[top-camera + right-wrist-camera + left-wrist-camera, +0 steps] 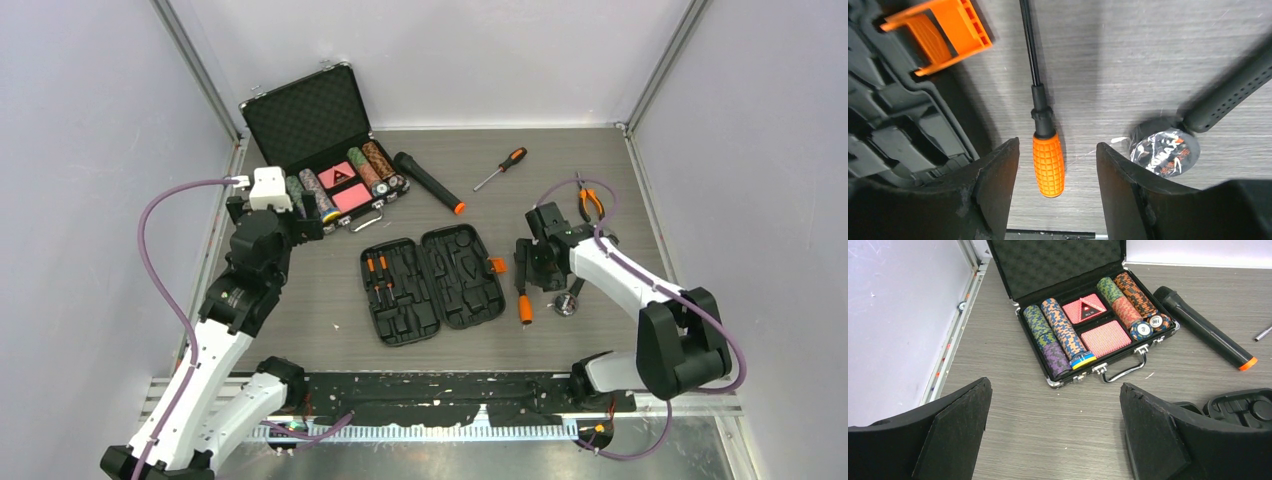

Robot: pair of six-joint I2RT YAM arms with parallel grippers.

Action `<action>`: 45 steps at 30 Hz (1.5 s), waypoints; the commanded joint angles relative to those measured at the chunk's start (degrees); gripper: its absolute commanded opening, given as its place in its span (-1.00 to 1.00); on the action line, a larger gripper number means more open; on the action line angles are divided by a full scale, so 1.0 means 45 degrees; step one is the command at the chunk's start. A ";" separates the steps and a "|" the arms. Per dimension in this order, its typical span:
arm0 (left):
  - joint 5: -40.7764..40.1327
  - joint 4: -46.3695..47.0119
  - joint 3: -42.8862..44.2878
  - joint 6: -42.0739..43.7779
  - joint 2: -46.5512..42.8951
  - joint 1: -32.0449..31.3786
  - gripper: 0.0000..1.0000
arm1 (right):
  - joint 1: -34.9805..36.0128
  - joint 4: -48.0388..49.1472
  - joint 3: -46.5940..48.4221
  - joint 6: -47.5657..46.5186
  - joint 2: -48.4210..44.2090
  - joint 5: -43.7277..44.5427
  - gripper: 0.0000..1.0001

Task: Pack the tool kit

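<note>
Two black fingers [997, 187] flank a screwdriver [1048, 167] (grid-textured orange handle).

The counter [560, 180] is grey with a fine wood-grain streak. On it the tool kit case [470, 300] is black throughout, its latch [497, 265] bright orange, with orange-and-black tools [377, 270] in its left half. Right of the case lies a screwdriver [1048, 162] with a black shaft and an orange, grid-knurled handle; further right a round black disc [1163, 151] carries what may be orange-and-white print. Behind the case: a black microphone [430, 183] tipped orange, and a poker chip case [1058, 260] of black dimpled foam, silver edging, striped multicoloured chips [1063, 330] and red patterned cards [1106, 338].
</note>
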 commanded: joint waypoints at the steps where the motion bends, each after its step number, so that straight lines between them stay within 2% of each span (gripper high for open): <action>1: -0.0320 0.0587 -0.0078 0.0305 -0.0135 -0.0144 0.99 | 0.0036 0.0152 -0.0460 0.0408 0.0359 -0.0620 0.23; 9: -0.0281 0.0649 -0.0133 0.0390 -0.0178 -0.0236 0.99 | 0.0276 0.0961 -0.1365 0.0724 0.1233 -0.1394 0.10; 13: -0.0265 0.0686 -0.0135 0.0438 -0.0240 -0.0261 0.99 | 0.0541 0.1203 -0.1467 0.0749 0.1737 -0.1362 -0.06; 16: -0.0276 0.0720 -0.0146 0.0463 -0.0268 -0.0278 0.99 | 0.0561 0.1452 -0.1649 0.0791 0.1698 -0.1192 -0.38; 20: -0.0220 0.0706 -0.0177 0.0451 -0.0256 -0.0281 0.99 | 0.0556 0.1083 -0.1606 0.0629 0.0648 -0.0247 -0.78; 22: -0.0022 0.0692 -0.0161 0.0384 -0.0226 -0.0281 0.99 | 0.0557 0.0776 -0.1329 0.0577 -0.0154 0.0051 -0.88; 25: 0.0501 0.0637 -0.0102 0.0130 -0.0162 -0.0289 0.99 | 0.0687 0.0525 -0.0835 0.0484 -0.1367 -0.0002 -0.89; 28: 0.1348 0.0543 -0.0026 -0.0354 -0.0062 -0.0300 0.99 | 0.1518 0.0535 -0.0108 0.0387 -0.2340 0.0011 -0.89; 33: 0.3834 -0.0039 0.0251 -0.1607 0.0034 -0.0320 0.99 | 0.2825 0.1703 0.0702 0.0878 -0.3269 -0.0624 -0.89; 40: 0.8386 0.0808 -0.0498 -0.3730 -0.0270 -0.0633 0.99 | 0.3942 0.6191 0.0616 0.3266 -0.4057 -0.2029 -0.89; 45: 0.9512 0.2473 -0.1026 -0.4725 -0.0268 -0.2241 0.99 | 0.4509 1.0008 -0.0279 0.4918 -0.4329 -0.2442 -0.89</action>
